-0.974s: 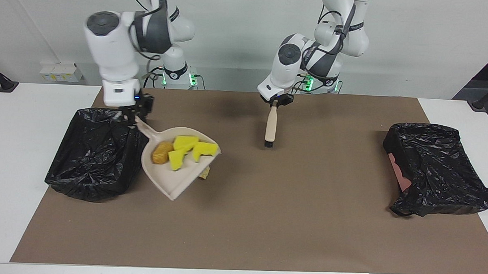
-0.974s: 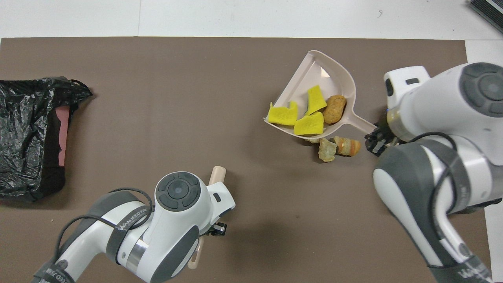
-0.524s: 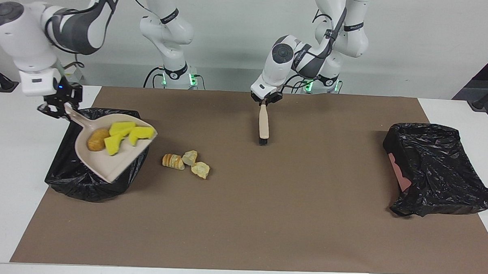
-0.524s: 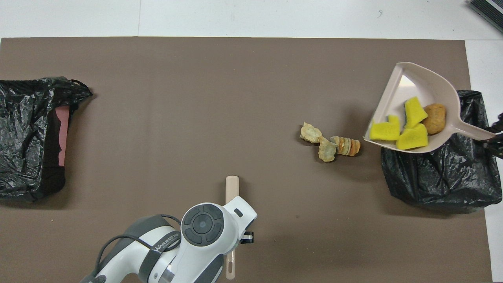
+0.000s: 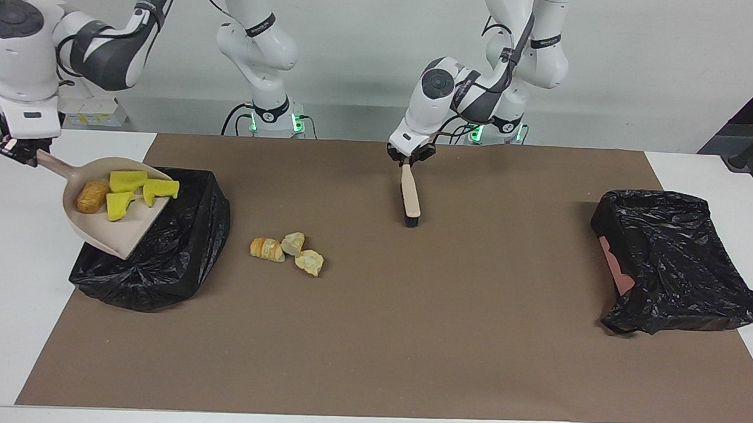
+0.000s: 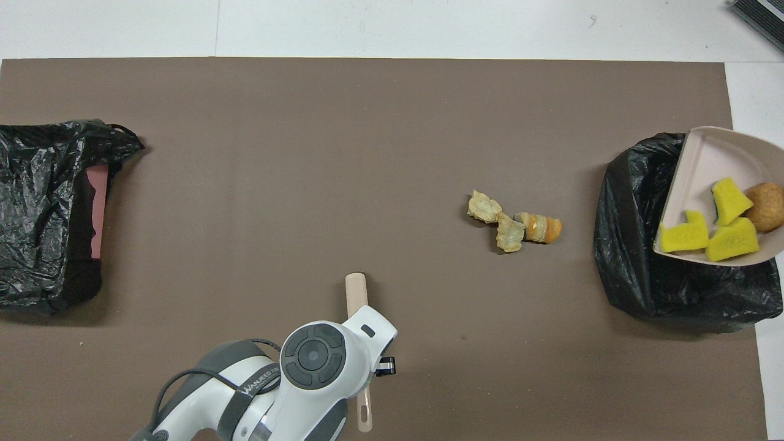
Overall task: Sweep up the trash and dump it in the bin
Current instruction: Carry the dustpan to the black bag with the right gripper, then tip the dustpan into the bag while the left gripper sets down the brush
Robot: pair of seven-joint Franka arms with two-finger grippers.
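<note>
Facing view shows the dumping step. The right gripper, over the white table edge at the right arm's end, is clenched on the handle of the dustpan. It holds the pan raised above the black bin at that end. The pan is only slightly tilted, and its load lies in it: three yellow sponge pieces and one brown bread roll.

I judge that the next move asks for tipping the pan so the open lip goes down over the mouth of the bin. The lip must stay inside the rim, otherwise the pieces can fall on the mat.

Three pale bread pieces lie together on the brown mat, between the bin and the brush, so a second sweep is needed.

The left gripper waits over the mat near the robots and grasps the brush by its handle.

There are two bins; the other bin is at the left arm's end.
</note>
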